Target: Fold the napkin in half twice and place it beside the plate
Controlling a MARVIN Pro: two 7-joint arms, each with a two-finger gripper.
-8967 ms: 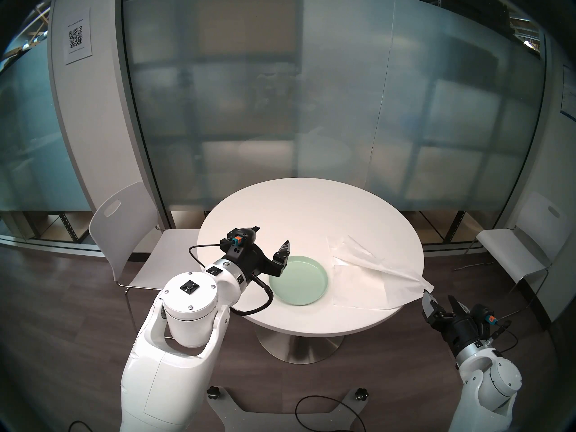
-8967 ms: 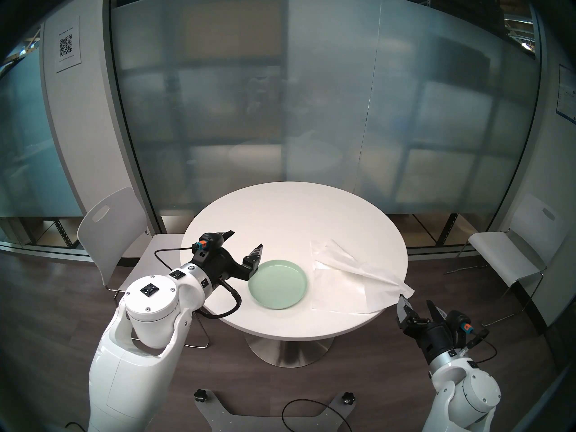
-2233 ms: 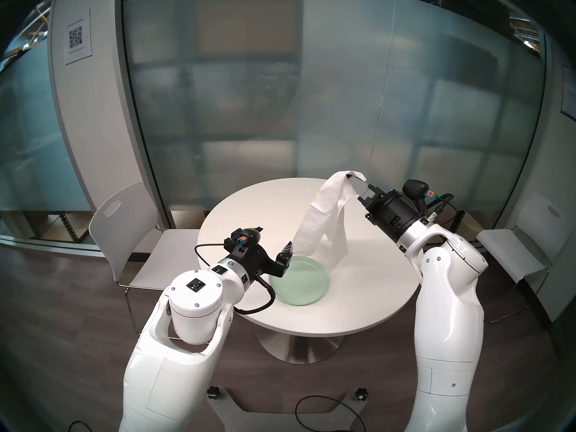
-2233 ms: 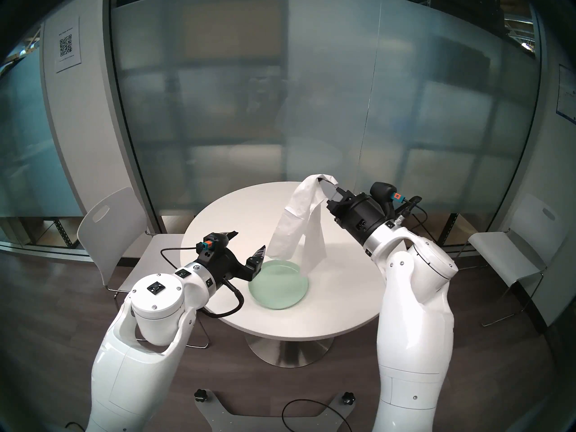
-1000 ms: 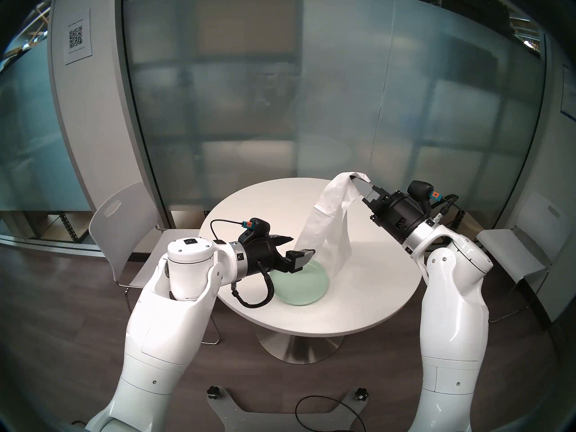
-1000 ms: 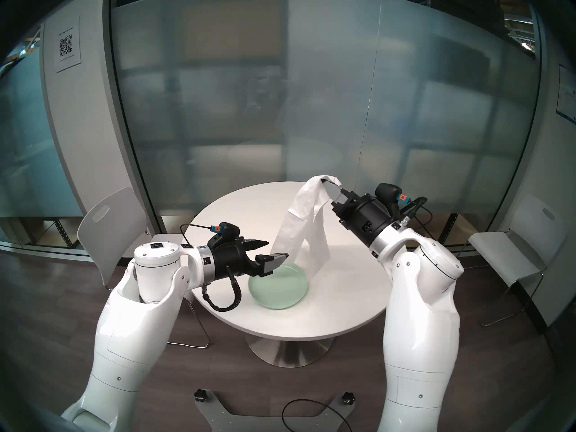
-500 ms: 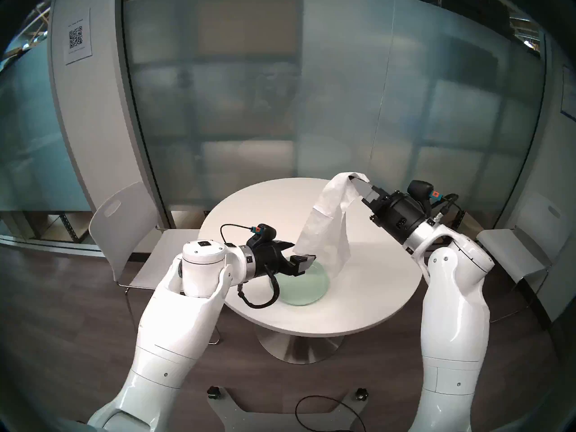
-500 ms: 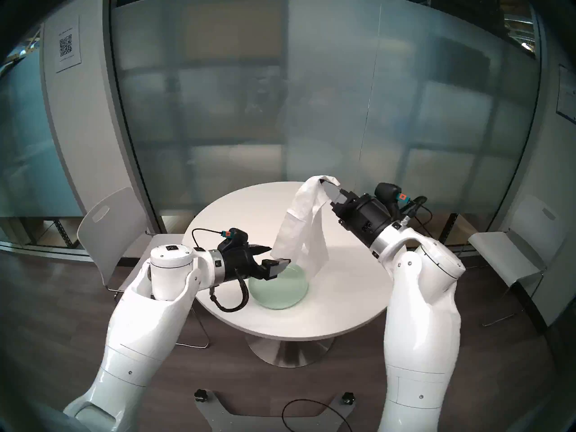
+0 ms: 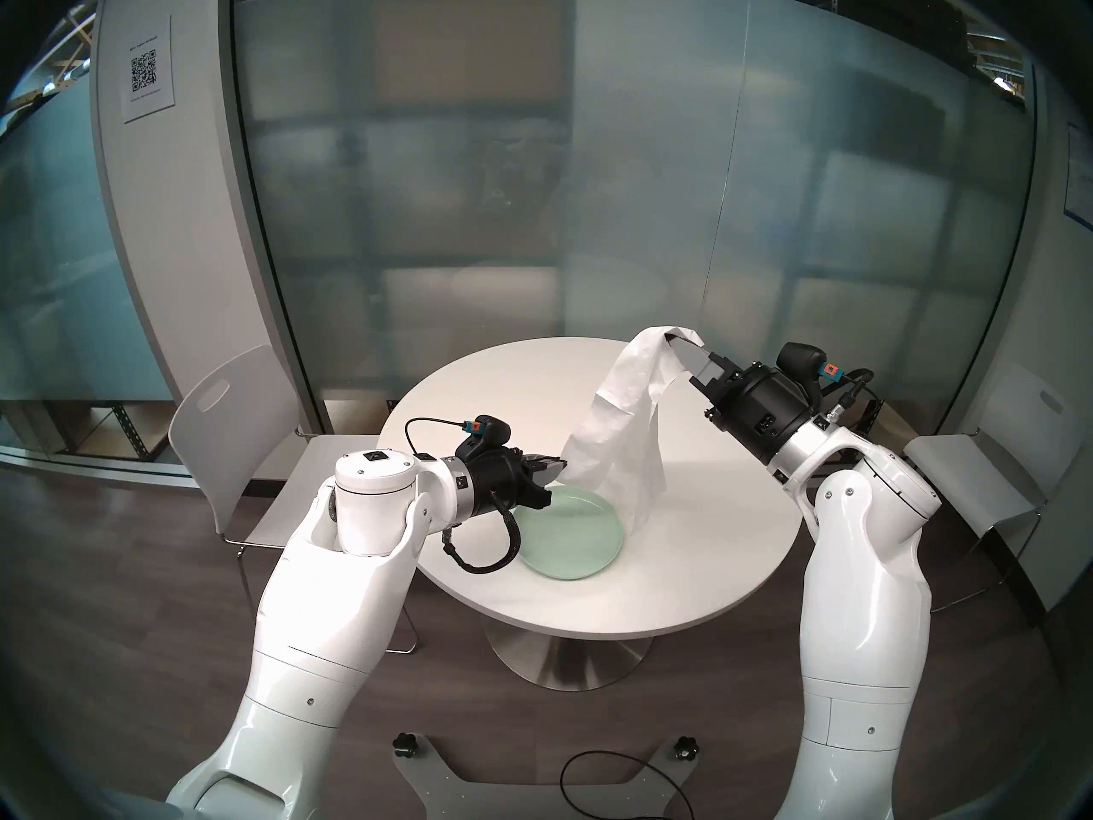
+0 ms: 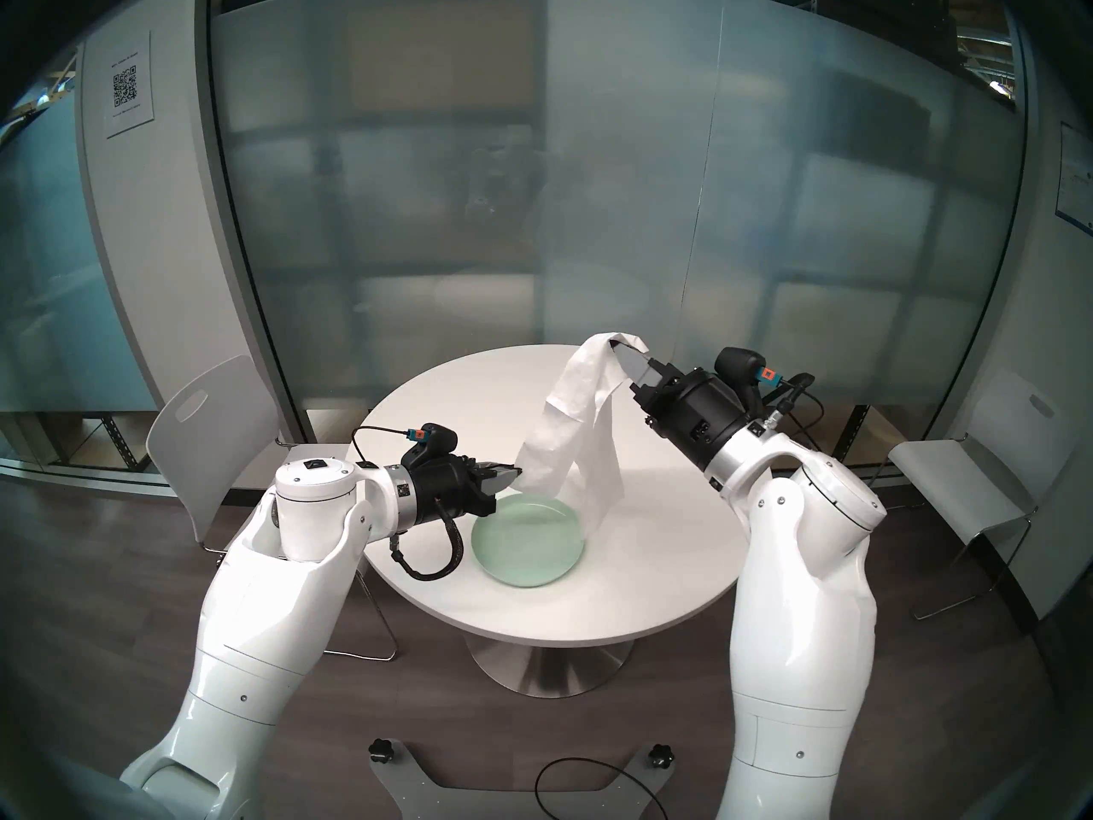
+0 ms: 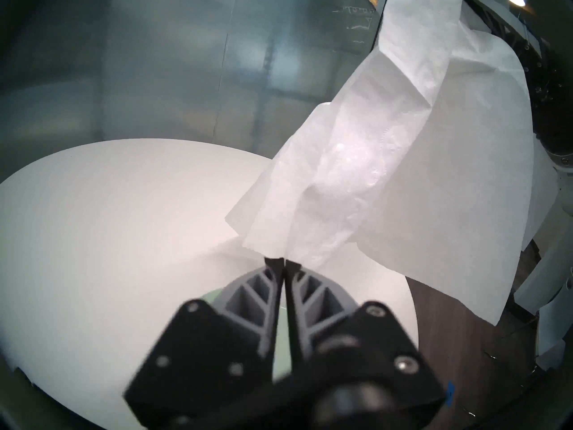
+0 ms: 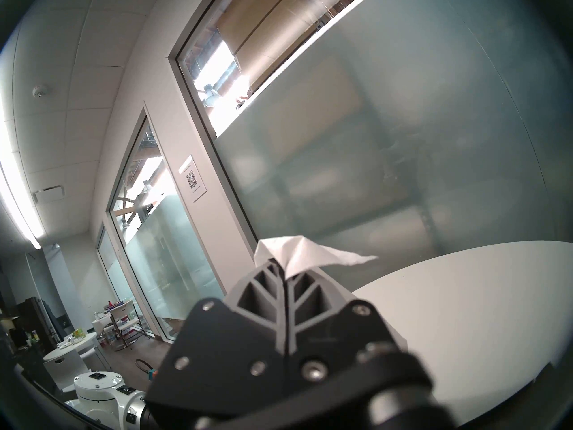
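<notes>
**Napkin hanging between my two pincers above the table**

I am holding the thin white creased paper napkin point(image 9: 615, 434) up in the air with my right pincer point(image 9: 686, 351), whose fingers are pressed together on one pinched corner; in the right wrist view that corner is sticking out as a small white peak just past the fingertips point(image 12: 280, 269). From there the sheet is draping down and to the left, hanging over the far side of the round pale mint-green plate point(image 9: 568, 535) with the low rim, which is sitting on the round white table point(image 9: 680, 570).

My left pincer point(image 9: 556, 467) is reaching in almost level from the left, above the plate's far-left rim. Its fingers are closed against each other, and their tips are meeting the lowest hanging edge of the napkin point(image 11: 325, 187). In the left wrist view the paper is starting right at the fingertips point(image 11: 274, 263), but I cannot tell whether any of it is actually caught between them.

The lower right fold of the napkin is dangling close to the tabletop just beyond the plate.
</notes>
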